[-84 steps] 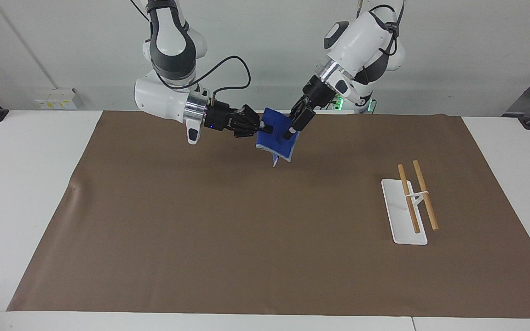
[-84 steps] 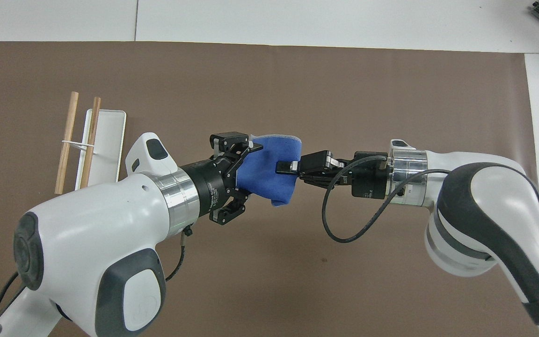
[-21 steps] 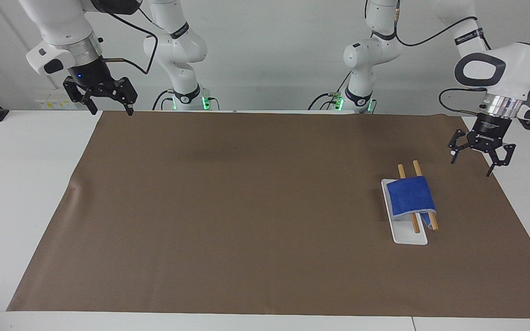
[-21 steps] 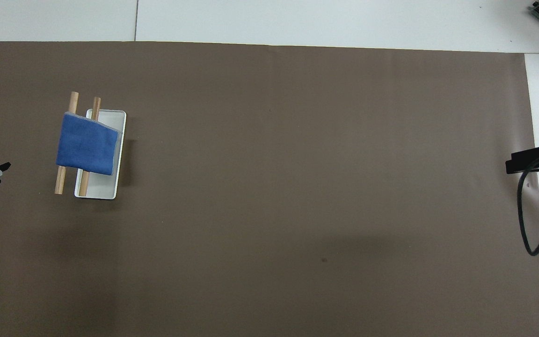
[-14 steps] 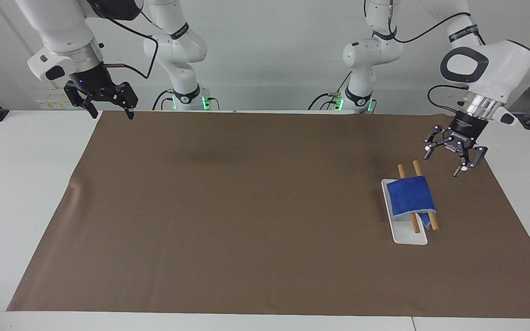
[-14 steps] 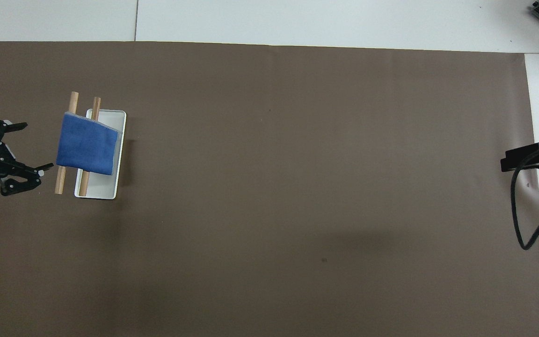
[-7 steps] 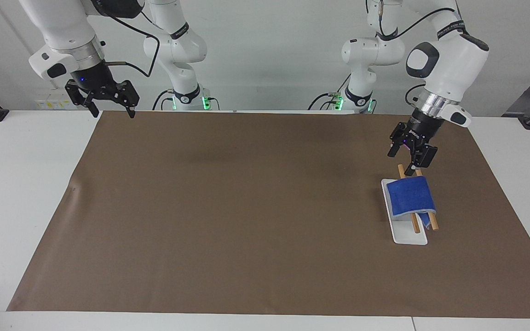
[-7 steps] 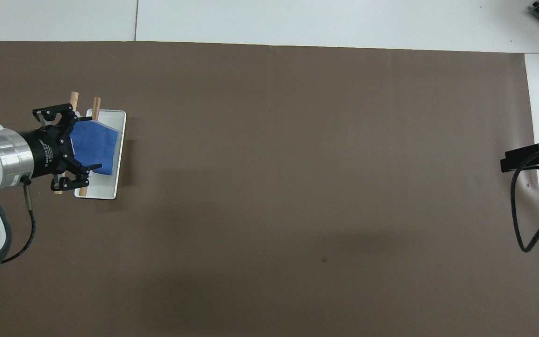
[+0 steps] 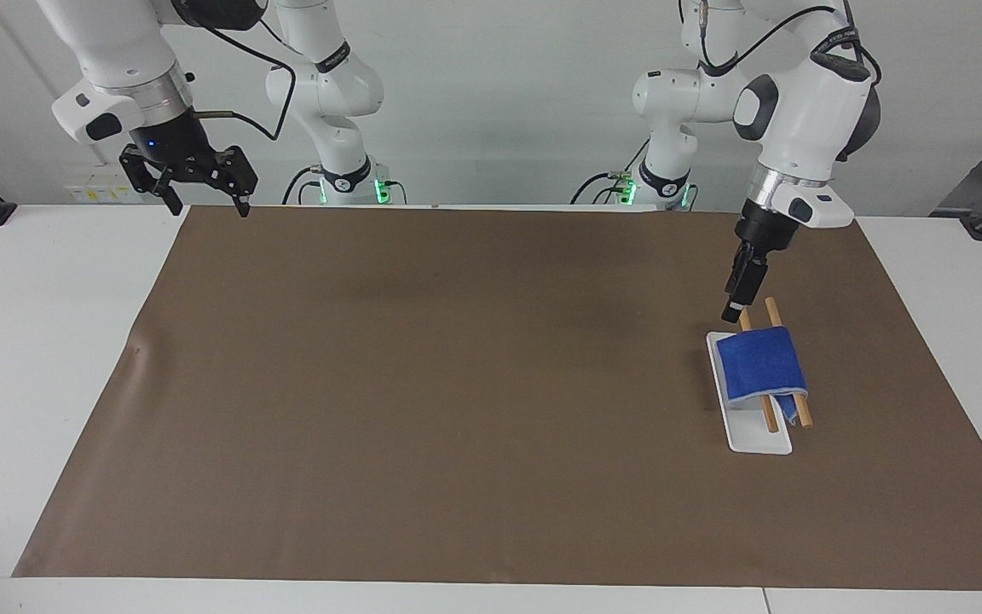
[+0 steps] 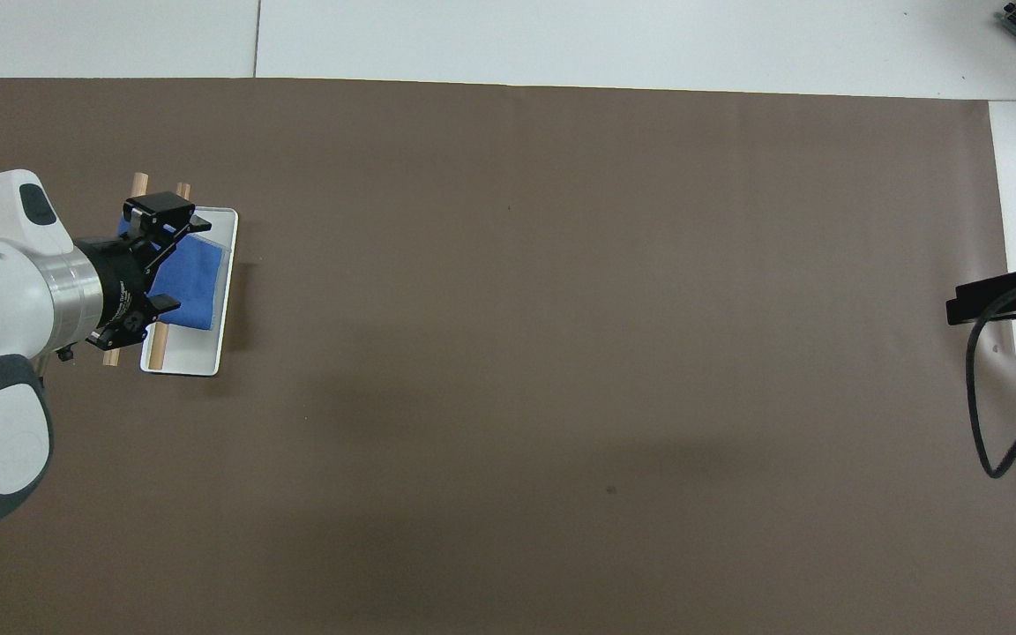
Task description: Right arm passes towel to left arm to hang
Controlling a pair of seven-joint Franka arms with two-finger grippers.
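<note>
The blue towel [image 9: 761, 367] hangs draped over the two wooden rods [image 9: 802, 415] of the white-based rack [image 9: 759, 439], toward the left arm's end of the table. No gripper holds it. My left gripper [image 9: 734, 311] is open and hovers just above the towel, near the middle of the rods. In the overhead view the left gripper [image 10: 182, 263] covers part of the towel [image 10: 199, 287] and rack [image 10: 199, 357]. My right gripper [image 9: 208, 203] is open, empty and raised over the table at the right arm's end, where it waits.
A brown mat [image 9: 457, 384] covers most of the white table [image 9: 39, 341]. In the overhead view only the right gripper's tip [image 10: 971, 309] and its black cable [image 10: 993, 414] show at the mat's edge.
The towel, earlier held between both grippers in mid-air, now hangs on the rack. Over the last second the left gripper swung in from the table's end to over the rack. The right gripper stayed put.
</note>
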